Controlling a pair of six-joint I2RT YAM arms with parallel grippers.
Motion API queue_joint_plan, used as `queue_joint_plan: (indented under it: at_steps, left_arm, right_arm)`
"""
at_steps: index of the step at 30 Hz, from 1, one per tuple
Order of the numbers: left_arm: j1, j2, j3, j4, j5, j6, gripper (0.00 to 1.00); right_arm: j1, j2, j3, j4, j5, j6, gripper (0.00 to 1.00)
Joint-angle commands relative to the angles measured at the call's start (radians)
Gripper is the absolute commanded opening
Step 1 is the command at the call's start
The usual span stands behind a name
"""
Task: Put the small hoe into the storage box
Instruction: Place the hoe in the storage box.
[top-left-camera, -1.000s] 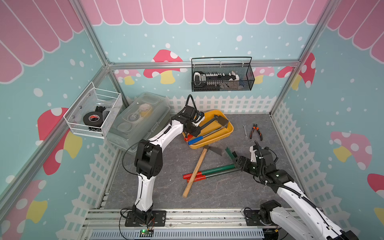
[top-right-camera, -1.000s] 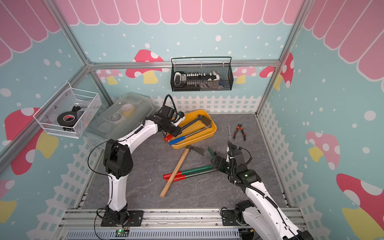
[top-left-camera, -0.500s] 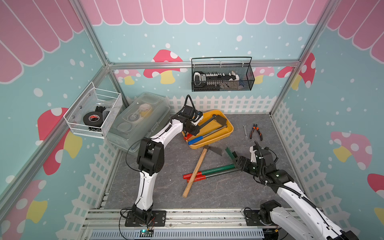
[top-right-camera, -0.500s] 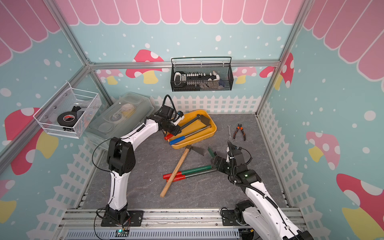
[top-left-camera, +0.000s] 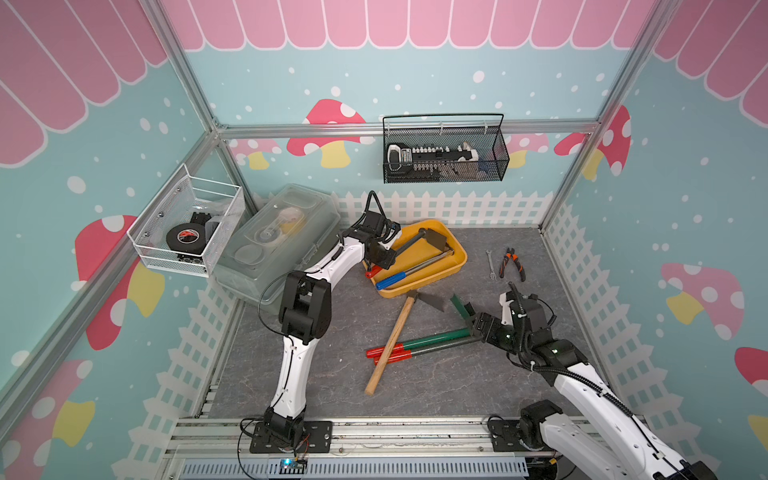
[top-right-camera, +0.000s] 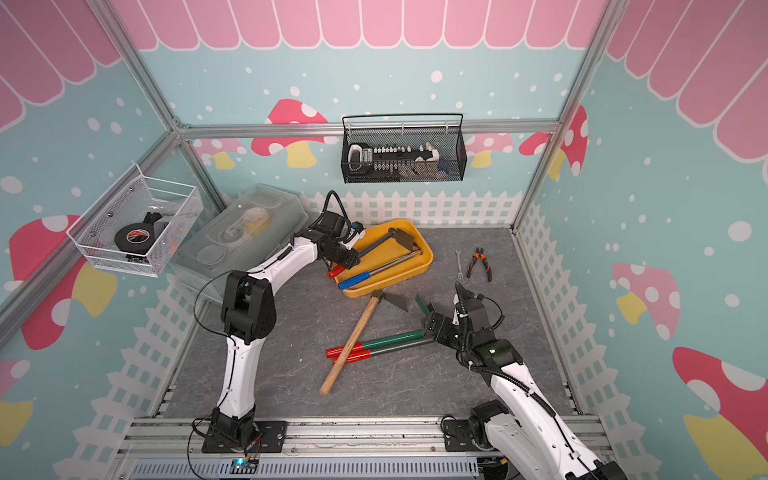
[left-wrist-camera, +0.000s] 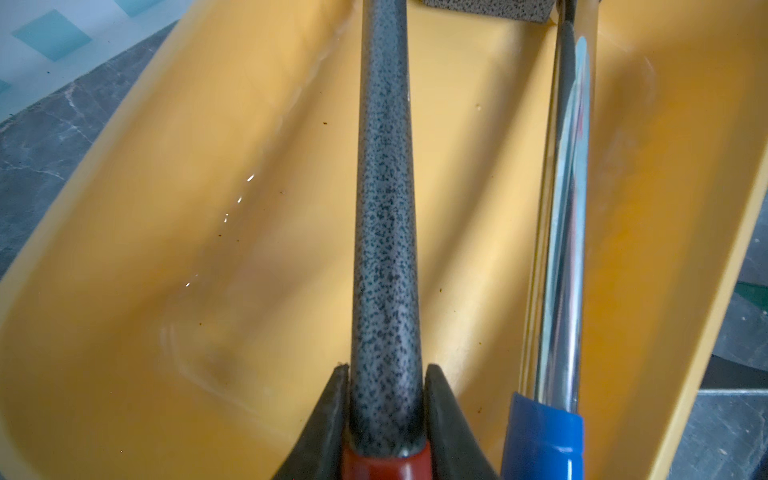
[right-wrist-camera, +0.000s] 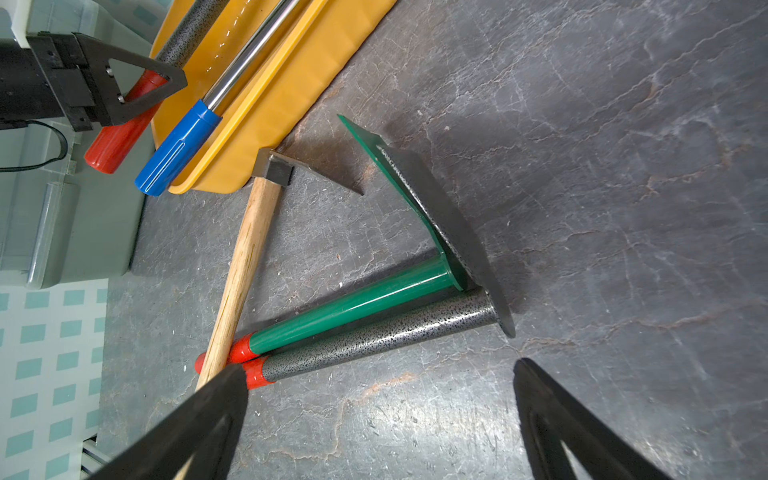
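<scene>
Small hoe (left-wrist-camera: 386, 208) clamped, left pincer (left-wrist-camera: 386, 370); wrist views confirm.

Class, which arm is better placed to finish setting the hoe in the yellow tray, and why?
Left. The left gripper is shut on the speckled hoe, whose head already lies in the tray. The right gripper is open near the green hoe on the floor, holding nothing.

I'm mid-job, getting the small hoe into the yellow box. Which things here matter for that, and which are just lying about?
In the job:
left gripper, shut on the small hoe
storage box

Lying about:
wooden-handled hoe
green hoe
second speckled hoe
blue-handled tool, already in the box
pliers
wrench
lidded box
</scene>
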Motion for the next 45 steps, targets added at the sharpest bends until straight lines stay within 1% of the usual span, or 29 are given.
queue_joint_plan:
  at_steps: [1,6,14,18,20,22,26,27,31,32,35,37,39,40,42,45]
  left_arm:
    - [0.001,-0.008,0.048,0.069,0.013,0.04,0.0]
    - [-0.009,-0.004,0.049,0.07,-0.033,0.069,0.0]
    - [-0.014,0.023,0.073,0.066,-0.061,0.089,0.0]
    - [-0.015,0.035,0.08,0.06,-0.063,0.088,0.08]
    - [-0.015,0.04,0.078,0.056,-0.064,0.086,0.15]
    - [-0.016,0.043,0.076,0.052,-0.063,0.085,0.2]
    - [-0.016,0.043,0.071,0.052,-0.072,0.086,0.22]
    - [-0.015,0.043,0.069,0.051,-0.072,0.086,0.25]
    - [-0.015,0.043,0.066,0.051,-0.075,0.086,0.27]
    - [-0.015,0.043,0.066,0.051,-0.076,0.083,0.29]
    - [-0.014,0.046,0.063,0.05,-0.072,0.075,0.3]
    - [-0.014,0.046,0.06,0.05,-0.074,0.075,0.34]
    - [-0.014,0.046,0.057,0.05,-0.075,0.074,0.35]
    - [-0.014,0.046,0.056,0.05,-0.077,0.073,0.38]
    - [-0.014,0.046,0.055,0.049,-0.078,0.072,0.39]
    - [-0.012,0.039,0.06,0.048,-0.09,0.069,0.45]
  right_arm:
    - [-0.005,-0.003,0.003,-0.013,0.007,-0.007,0.99]
    - [-0.005,0.001,0.004,-0.011,0.005,-0.007,0.99]
    - [-0.005,0.012,0.018,-0.013,0.001,-0.016,0.99]
    - [-0.006,0.013,0.024,-0.017,0.003,-0.017,0.99]
    - [-0.005,0.013,0.025,-0.018,0.002,-0.017,0.99]
    - [-0.005,0.011,0.024,-0.017,0.0,-0.015,0.99]
    - [-0.005,0.006,0.024,-0.02,-0.002,-0.013,0.99]
    - [-0.005,0.005,0.025,-0.021,-0.002,-0.013,0.99]
    - [-0.005,-0.002,0.024,-0.028,0.0,-0.013,0.99]
    - [-0.005,-0.005,0.024,-0.03,0.001,-0.013,0.99]
    - [-0.006,-0.009,0.023,-0.03,-0.002,-0.012,0.99]
    - [-0.005,-0.014,0.024,-0.034,-0.002,-0.012,0.99]
    - [-0.005,-0.018,0.023,-0.037,0.001,-0.012,0.99]
    - [-0.005,-0.019,0.022,-0.038,0.001,-0.012,0.99]
    - [-0.005,-0.022,0.023,-0.039,0.002,-0.013,0.99]
    - [-0.005,-0.023,0.022,-0.04,0.002,-0.015,0.99]
